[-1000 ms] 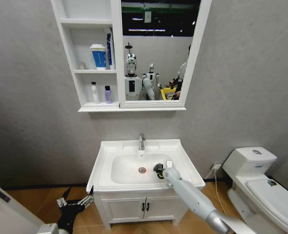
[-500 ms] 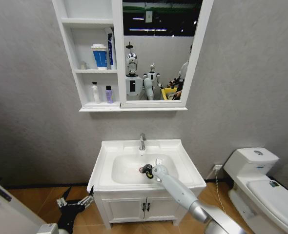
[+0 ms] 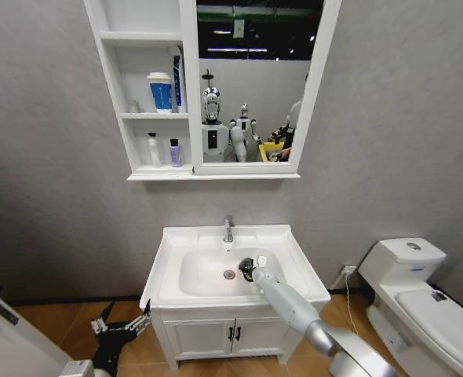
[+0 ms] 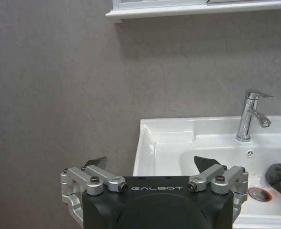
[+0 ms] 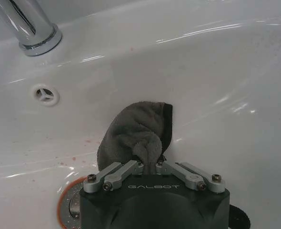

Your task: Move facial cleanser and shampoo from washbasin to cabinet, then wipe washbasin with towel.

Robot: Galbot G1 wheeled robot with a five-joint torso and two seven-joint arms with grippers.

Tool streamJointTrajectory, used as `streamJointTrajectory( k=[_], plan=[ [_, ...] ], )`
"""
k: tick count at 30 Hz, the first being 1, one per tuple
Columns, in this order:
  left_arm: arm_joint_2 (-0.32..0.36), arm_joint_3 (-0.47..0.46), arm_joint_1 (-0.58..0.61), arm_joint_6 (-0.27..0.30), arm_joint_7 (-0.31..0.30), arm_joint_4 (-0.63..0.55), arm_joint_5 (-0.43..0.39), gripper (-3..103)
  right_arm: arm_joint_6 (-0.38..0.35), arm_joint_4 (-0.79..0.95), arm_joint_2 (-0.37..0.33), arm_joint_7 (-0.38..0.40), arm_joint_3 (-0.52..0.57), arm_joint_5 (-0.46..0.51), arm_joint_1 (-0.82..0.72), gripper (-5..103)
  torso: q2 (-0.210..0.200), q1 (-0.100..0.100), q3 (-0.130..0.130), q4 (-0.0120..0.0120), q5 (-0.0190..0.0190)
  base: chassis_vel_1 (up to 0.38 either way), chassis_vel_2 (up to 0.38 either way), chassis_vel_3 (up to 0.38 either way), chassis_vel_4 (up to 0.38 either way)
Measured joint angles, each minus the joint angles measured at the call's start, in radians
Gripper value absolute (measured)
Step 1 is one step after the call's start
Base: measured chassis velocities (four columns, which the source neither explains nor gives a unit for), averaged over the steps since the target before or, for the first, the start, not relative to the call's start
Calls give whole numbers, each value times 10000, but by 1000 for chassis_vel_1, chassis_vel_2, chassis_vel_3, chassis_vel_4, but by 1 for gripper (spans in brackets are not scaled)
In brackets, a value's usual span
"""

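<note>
1. The right gripper (image 5: 150,164) hides the near part of the towel (image 5: 133,133) in the right wrist view; its body covers where the cloth meets the bowl.
2. The red-ringed drain (image 5: 66,202) is partly behind the same gripper body and cut by the picture's edge.
3. The tap (image 5: 28,26) loses its upper part at the edge of the right wrist view.
4. In the head view the towel is a small dark patch at the arm's tip, too small to make out its folds.
5. The bottles (image 3: 162,149) on the cabinet (image 3: 149,86) shelves are too small to read.
6. The left gripper (image 4: 150,164) body blocks the washbasin (image 4: 164,138) front edge in the left wrist view.
</note>
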Motion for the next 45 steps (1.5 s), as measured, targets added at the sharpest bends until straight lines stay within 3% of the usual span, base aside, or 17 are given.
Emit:
streamJointTrajectory(
  k=[4,10,13,23,28,36,41,45],
  plan=[
    [1,0,0,0,0,0,1,100,165,-931,356,-791,166,-152,514,5,-2,1,4,-4,-1,0,0,0,0],
    [0,0,0,0,1,0,0,100,192,-1110,607,-1229,220,-199,646,5,-10,10,9,-1,8,0,0,0,0],
    [1,0,0,0,0,0,1,100,241,-1094,861,-2019,172,-308,581,5,-10,12,7,1,5,0,0,0,0],
    [0,0,0,0,0,0,0,100,123,-690,1351,-2526,-328,-183,341,5,-5,7,3,3,1,0,0,0,0],
    [1,0,0,0,0,0,0,100,-67,-127,1511,-2432,-386,-11,93,5,-5,5,2,4,1,0,0,0,0],
    [0,0,0,0,0,0,1,100,-704,604,655,-645,-187,11,-181,5,-3,3,2,2,3,0,0,0,0],
    [1,0,0,0,0,0,0,100,-696,107,233,-595,-106,-37,113,5,-3,3,1,1,3,0,0,0,0],
    [0,0,0,0,0,0,0,100,-652,-408,377,-803,-173,-440,407,5,-1,1,0,-1,-3,0,0,0,0]
  ],
)
